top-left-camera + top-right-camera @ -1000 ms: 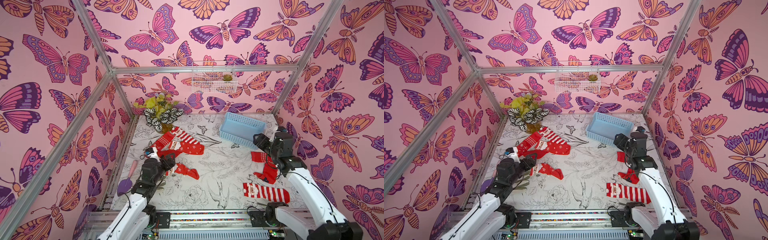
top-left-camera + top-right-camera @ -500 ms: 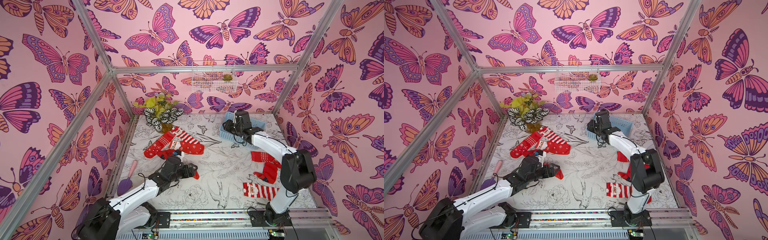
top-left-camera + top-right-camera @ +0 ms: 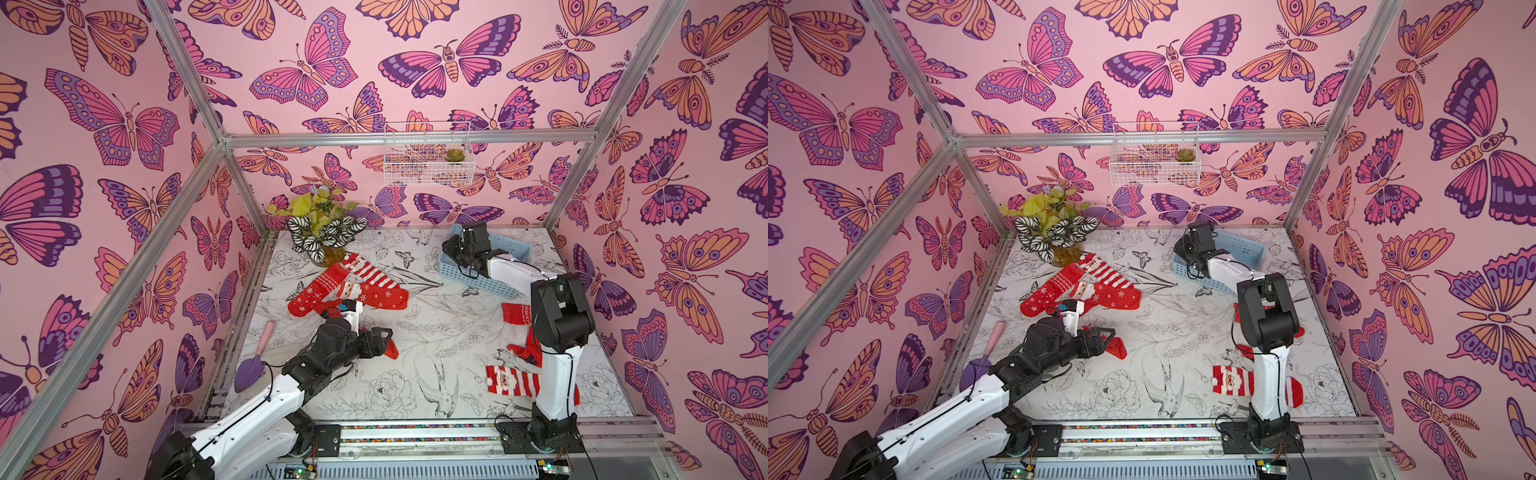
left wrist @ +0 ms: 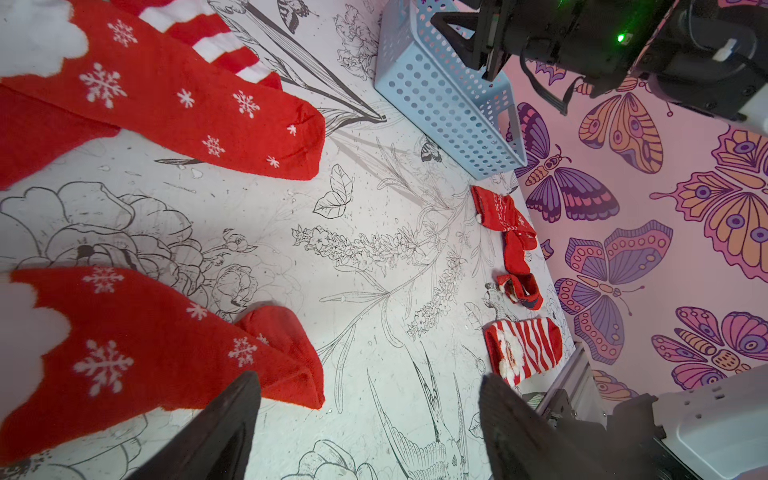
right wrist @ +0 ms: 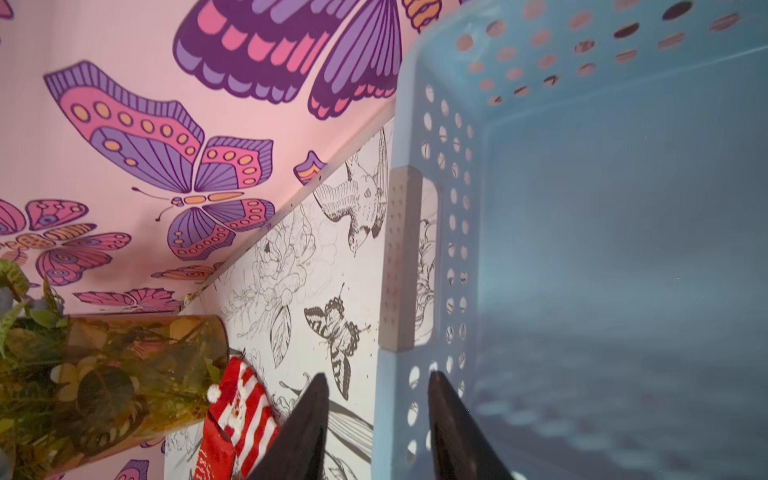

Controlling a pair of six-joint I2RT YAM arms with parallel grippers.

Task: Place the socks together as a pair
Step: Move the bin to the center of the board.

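Fingers (image 4: 232, 419) of the left gripper (image 4: 368, 378) stand spread wide and hold nothing, one of them over the toe of a lone sock (image 4: 145, 353). Fingers (image 5: 305, 419) of the right gripper (image 5: 377, 374) stand partly apart astride the end wall of the blue basket (image 5: 409, 124), one outside and one inside. Whether they press the wall I cannot tell.

A second ago the right arm was folded back beside the socks at the right edge of the surface (image 3: 436, 332); now it reaches across to the basket at the far edge. The left gripper stood by the lone sock's cuff end; now it is over the toe end. The socks lie where they lay.

Eight socks can be counted:
- Heaped near the far left corner: a striped sock (image 3: 368, 272), a snowflake sock (image 3: 382, 296), a patterned sock (image 3: 305, 300) and another red sock partly under them.
- Alone toward the middle: the lone sock.
- By the right edge: a second patterned sock (image 4: 505, 216), a crumpled sock (image 4: 519, 291) and a second striped sock (image 4: 525, 351).

There is one basket, one potted plant (image 3: 324, 232) and one purple scoop (image 3: 249, 368).

The lone sock lies lengthwise from left to right, toe toward the right edge. In the heap, the striped and snowflake socks also point their toes toward the right edge, while the patterned sock points toward the left edge. The second striped sock lies along the front edge with its Santa face toward the left.
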